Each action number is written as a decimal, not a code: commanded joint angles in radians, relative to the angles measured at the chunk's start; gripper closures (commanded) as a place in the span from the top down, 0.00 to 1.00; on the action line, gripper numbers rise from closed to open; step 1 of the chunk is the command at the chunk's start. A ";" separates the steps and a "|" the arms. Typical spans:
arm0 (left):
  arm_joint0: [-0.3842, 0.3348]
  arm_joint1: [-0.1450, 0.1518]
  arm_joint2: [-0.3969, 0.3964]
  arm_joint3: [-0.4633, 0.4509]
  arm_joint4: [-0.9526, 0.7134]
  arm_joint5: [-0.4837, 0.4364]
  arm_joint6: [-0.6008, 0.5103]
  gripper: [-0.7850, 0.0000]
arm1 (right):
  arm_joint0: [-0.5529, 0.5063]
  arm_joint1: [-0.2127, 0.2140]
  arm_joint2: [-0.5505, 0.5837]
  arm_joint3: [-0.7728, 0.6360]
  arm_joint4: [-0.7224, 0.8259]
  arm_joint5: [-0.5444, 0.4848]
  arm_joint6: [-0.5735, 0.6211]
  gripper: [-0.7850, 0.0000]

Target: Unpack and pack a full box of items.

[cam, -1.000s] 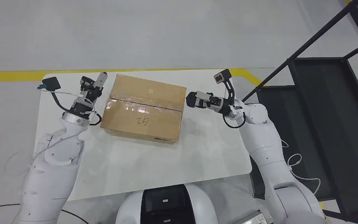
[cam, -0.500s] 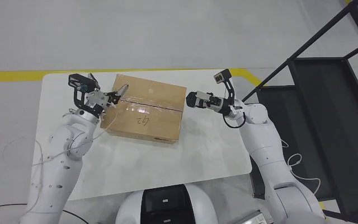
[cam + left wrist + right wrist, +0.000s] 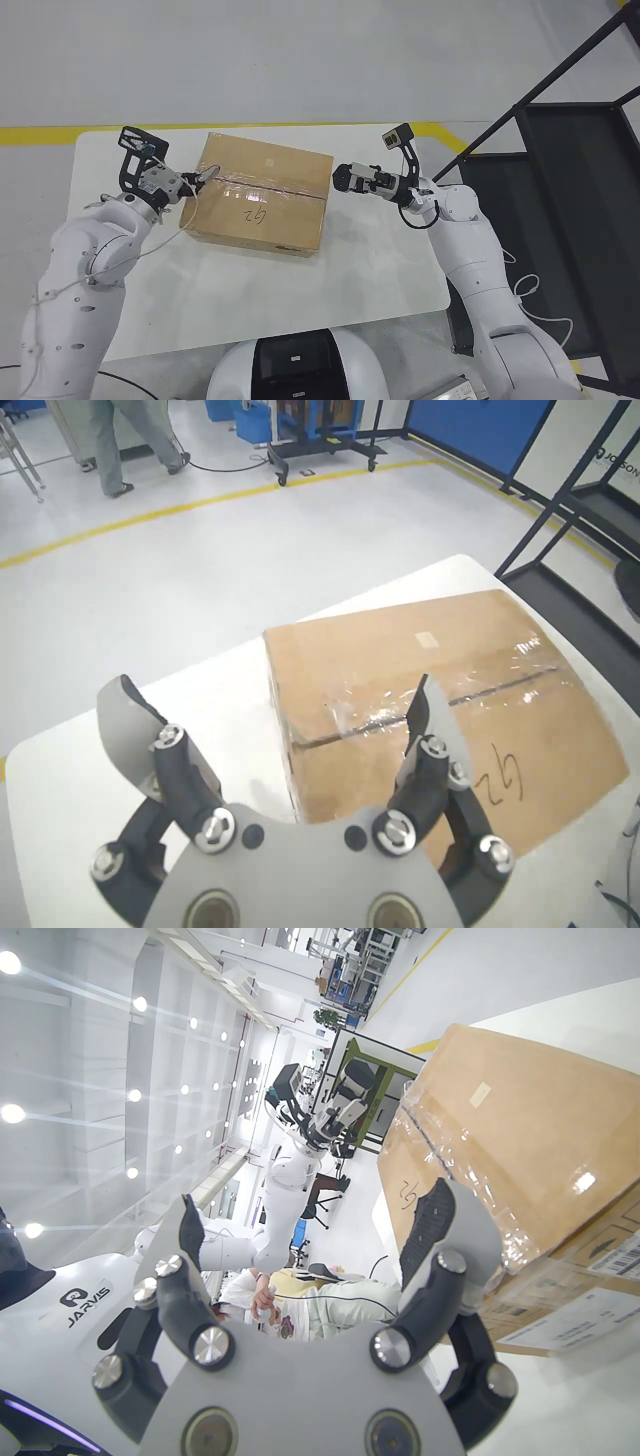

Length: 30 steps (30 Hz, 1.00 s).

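The white bench (image 3: 300,290) carries one thing, a brown cardboard box (image 3: 260,195). It sits toward the far middle of the bench, turned a little out of square with the bench's edges. A black metal rack (image 3: 590,170) stands on the floor just beside the bench on the robot's right. The box is closed, its top flaps meeting along a centre seam.

The left hand (image 3: 272,700) is at the box's left end with its fingers spread wide apart and nothing between them. One finger (image 3: 432,720) lies over the box top near the seam (whether it touches the cardboard cannot be told). The other is past the box's edge, over bare bench.

The right hand (image 3: 340,178) is just beside the box's right end, level with its upper edge. Its fingers are also apart and it holds nothing. In the right wrist view one finger stands in front of the near top corner of the box, and contact there cannot be made out.

A strip of clear tape (image 3: 262,186), wrinkled and shiny, runs along the seam and over both ends. A white printed label (image 3: 580,1323) is stuck to the side facing the right hand. A dark handwritten mark (image 3: 500,780) sits on the near flap. A small pale sticker (image 3: 426,639) is on the far flap.
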 commanded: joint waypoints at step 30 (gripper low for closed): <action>-0.028 0.003 0.045 0.015 0.102 0.020 -0.111 1.00 | 0.000 0.000 0.000 0.000 0.000 0.000 0.000 1.00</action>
